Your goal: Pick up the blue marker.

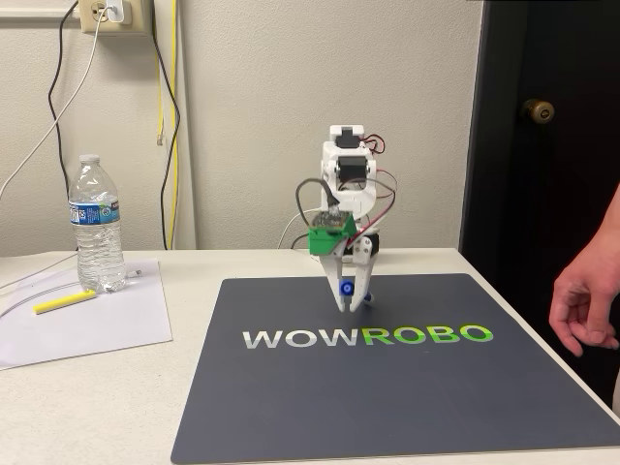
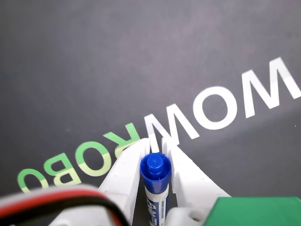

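The blue marker (image 2: pixel 155 181), a white barrel with a blue cap, sits clamped between my white fingers (image 2: pixel 126 167) in the wrist view, cap end pointing toward the camera. My gripper (image 2: pixel 156 141) is shut on it. In the fixed view the gripper (image 1: pixel 348 308) hangs just above the dark mat (image 1: pixel 387 387), near the "WOWROBO" lettering, and the marker's blue cap (image 1: pixel 346 289) shows between the fingers. The marker appears lifted off the mat.
A person's hand (image 1: pixel 584 308) hovers at the right edge beside the mat. On the left stand a water bottle (image 1: pixel 97 225) and a yellow highlighter (image 1: pixel 65 301) on white paper (image 1: pixel 87 320). Cables hang on the wall behind.
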Motion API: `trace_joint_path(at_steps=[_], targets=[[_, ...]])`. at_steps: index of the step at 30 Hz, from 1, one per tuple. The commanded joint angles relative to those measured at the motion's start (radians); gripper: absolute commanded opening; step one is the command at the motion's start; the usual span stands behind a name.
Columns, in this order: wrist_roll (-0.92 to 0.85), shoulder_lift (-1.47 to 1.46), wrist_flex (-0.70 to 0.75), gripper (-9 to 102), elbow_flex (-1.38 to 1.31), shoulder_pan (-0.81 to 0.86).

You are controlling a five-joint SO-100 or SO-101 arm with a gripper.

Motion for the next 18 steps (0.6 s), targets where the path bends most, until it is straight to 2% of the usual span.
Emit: trace_joint_path(at_steps=[1, 13, 18], targets=[[0.017, 0.026, 0.003, 5, -0.067, -0.006], [-0.02, 0.02, -0.006, 29, -0.075, 0.021], [-0.061, 0.051, 0.086, 41, -0.075, 0.035]])
